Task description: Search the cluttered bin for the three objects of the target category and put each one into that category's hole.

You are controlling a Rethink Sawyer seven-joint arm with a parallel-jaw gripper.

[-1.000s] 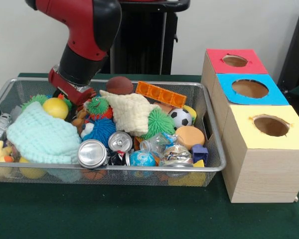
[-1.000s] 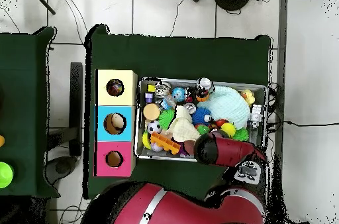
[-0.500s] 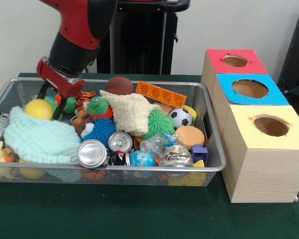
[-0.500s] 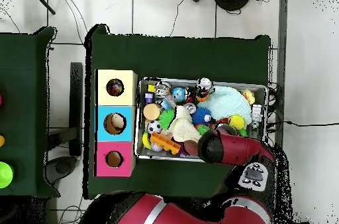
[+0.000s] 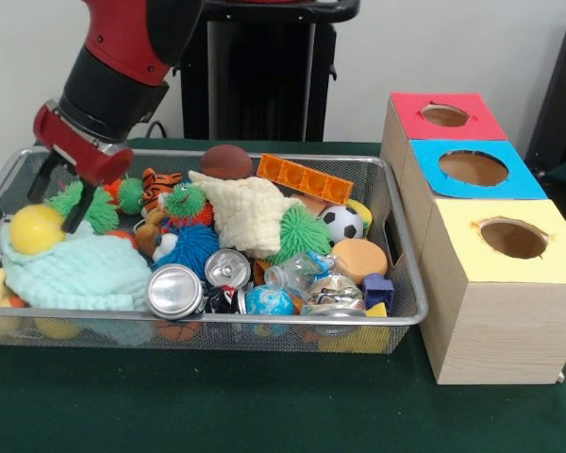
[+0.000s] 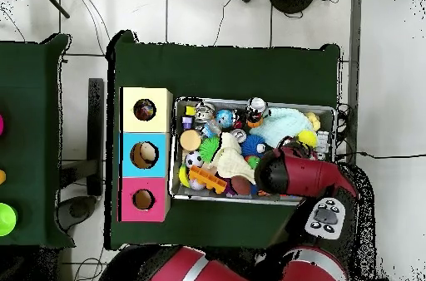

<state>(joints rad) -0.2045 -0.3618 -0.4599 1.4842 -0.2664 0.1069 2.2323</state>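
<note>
Jaws parted and empty: gripper (image 5: 58,192) hangs over the bin's (image 5: 292,321) left end, above the mint cloth (image 5: 75,272).

Front view shows two dark fingers (image 5: 78,211) spread beside a yellow ball (image 5: 35,228); overhead, the arm (image 6: 304,176) hides them. Cream cloth (image 5: 250,213) lies mid-bin. Dotted cloth cannot be made out. Yellow hole (image 5: 512,237) shows something dark inside only from overhead.

The green-clothed table (image 5: 264,406) carries the bin (image 5: 292,324) beside three touching wooden boxes (image 5: 495,311).
</note>
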